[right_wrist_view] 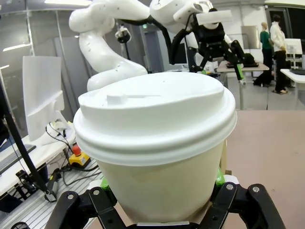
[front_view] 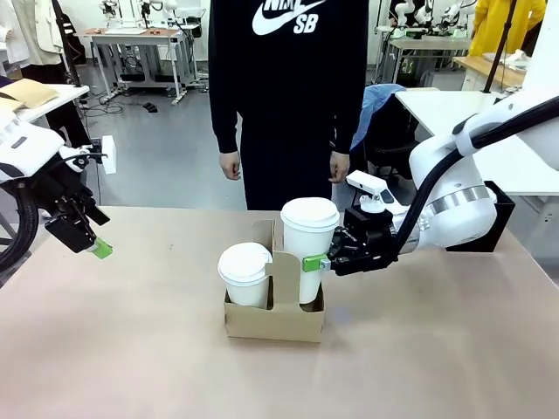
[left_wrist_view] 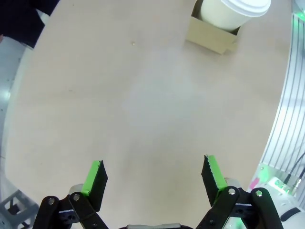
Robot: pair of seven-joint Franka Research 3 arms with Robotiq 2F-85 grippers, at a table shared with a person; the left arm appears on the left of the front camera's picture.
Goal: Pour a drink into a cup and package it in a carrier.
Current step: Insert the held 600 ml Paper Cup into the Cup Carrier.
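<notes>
A: Which step is the robot doing at this moment?

B: It looks like the packaging step. The right gripper (front_view: 321, 262) has its fingers clamped on a cup (front_view: 309, 249), about the middle of its side. This cup stands in the slot of the carrier (front_view: 273, 319) that is nearer to the right arm, but it sits higher than the cup (front_view: 244, 274) in the other slot. So probably it is not yet fully down.

A: And the lid?

B: The white lid (right_wrist_view: 155, 119) is on; in the right wrist view it is pressed evenly all around. The pouring seems to be finished.

A: Where is the left gripper?

B: The left gripper (front_view: 87, 237) hangs above the tabletop (front_view: 131, 349), well apart from the carrier, on the side of the other cup. Its fingers (left_wrist_view: 95, 177) are wide apart and hold nothing. In its wrist view the carrier (left_wrist_view: 209, 36) is far ahead.

A: What does the next move need?

B: In my judgement, the right arm should push the held cup straight down, close to the handle panel (front_view: 281, 275), until its bottom rests in the slot. Then the fingers must open slowly and go back sideways, away from the carrier. The cardboard is light, so a tilted push or a fast retreat could drag it or tip the cup.

A: And the person?

B: The person stands behind the carrier with both hands down and touches nothing.
</notes>
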